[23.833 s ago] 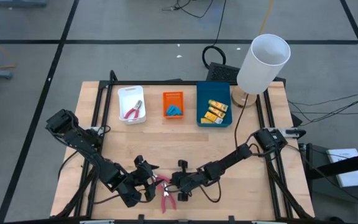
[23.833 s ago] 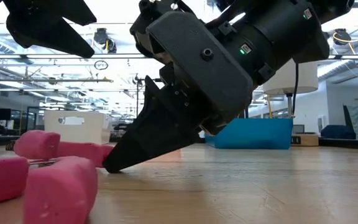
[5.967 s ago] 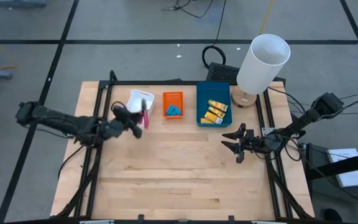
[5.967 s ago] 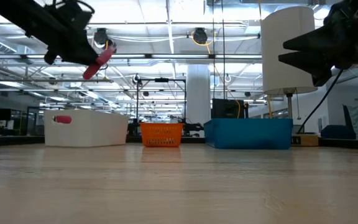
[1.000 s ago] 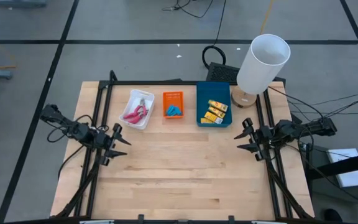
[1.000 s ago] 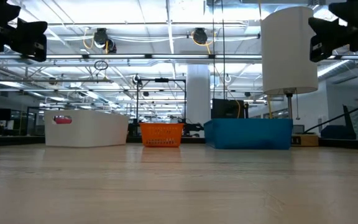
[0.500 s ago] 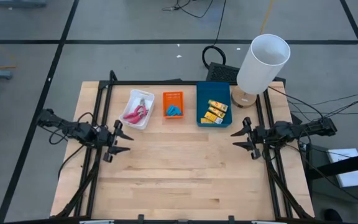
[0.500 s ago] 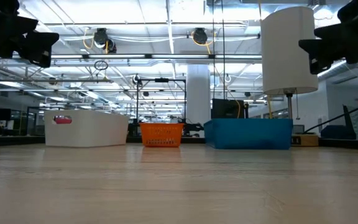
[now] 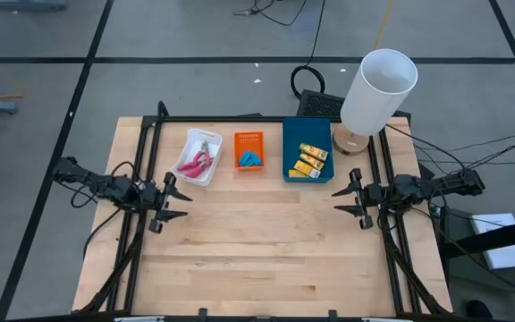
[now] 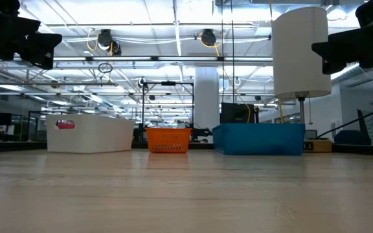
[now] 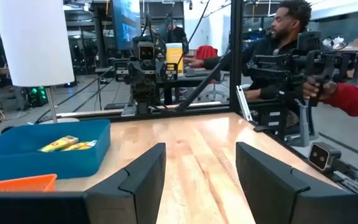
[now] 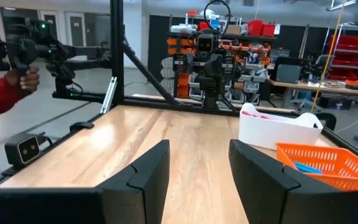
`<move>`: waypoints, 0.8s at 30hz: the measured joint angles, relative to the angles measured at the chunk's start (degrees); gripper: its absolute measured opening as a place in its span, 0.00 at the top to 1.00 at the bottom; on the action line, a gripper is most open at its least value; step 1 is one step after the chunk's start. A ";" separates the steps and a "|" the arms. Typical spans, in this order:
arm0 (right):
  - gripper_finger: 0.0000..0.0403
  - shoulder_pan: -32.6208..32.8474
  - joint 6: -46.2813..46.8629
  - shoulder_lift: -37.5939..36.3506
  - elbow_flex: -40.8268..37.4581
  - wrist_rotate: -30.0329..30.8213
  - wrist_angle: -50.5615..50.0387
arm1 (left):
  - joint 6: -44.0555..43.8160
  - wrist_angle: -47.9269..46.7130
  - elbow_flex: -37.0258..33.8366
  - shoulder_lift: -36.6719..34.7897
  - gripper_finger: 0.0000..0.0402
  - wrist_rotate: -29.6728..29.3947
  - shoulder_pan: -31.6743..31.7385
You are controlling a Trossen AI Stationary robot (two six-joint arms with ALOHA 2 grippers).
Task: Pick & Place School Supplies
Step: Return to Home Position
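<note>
Pink-handled scissor-like tools [image 9: 195, 163] lie in the white tray [image 9: 186, 147]. Light-blue pieces [image 9: 251, 159] sit in the orange basket [image 9: 249, 139]. Yellow packets [image 9: 310, 159] lie in the blue tray [image 9: 290, 152]. My left gripper [image 9: 174, 203] hovers open over the table's left edge, pointing right, in front of the white tray. My right gripper [image 9: 347, 202] hovers open near the right edge, pointing left, in front of the blue tray. Both hold nothing.
A lamp with a white shade [image 9: 379, 90] stands at the far right corner. The three trays line the far side. Black frame rails [image 9: 139, 179] run along both sides. A person in a red sleeve [image 11: 353, 99] sits beyond the table.
Both arms have shifted outward over the table, the left gripper to the left and farther, the right gripper to the right and farther, then held still. One pink-handled tool has gone from the table into the white tray; the other supplies have stayed in their trays.
</note>
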 joint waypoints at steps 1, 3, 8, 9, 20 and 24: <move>0.61 0.00 -0.35 0.00 0.01 -0.06 0.01 | 0.28 -0.04 0.00 0.00 0.50 0.00 0.00; 0.61 0.00 -0.04 0.00 0.01 -0.10 0.01 | 0.50 -0.27 0.00 0.00 0.50 0.00 0.00; 0.61 0.00 0.02 0.00 -0.01 -0.19 0.01 | -0.52 -0.68 0.00 0.02 0.50 0.00 0.00; 0.61 0.00 0.01 0.00 0.01 -0.19 0.01 | -0.68 -0.68 0.00 0.00 0.50 0.00 0.00; 0.61 0.00 0.00 0.00 0.01 -0.21 0.01 | 0.72 -0.70 0.00 0.01 0.50 -0.02 0.00; 0.61 0.00 0.01 0.00 0.00 -0.23 0.01 | 0.89 -0.72 0.00 0.02 0.50 -0.02 0.00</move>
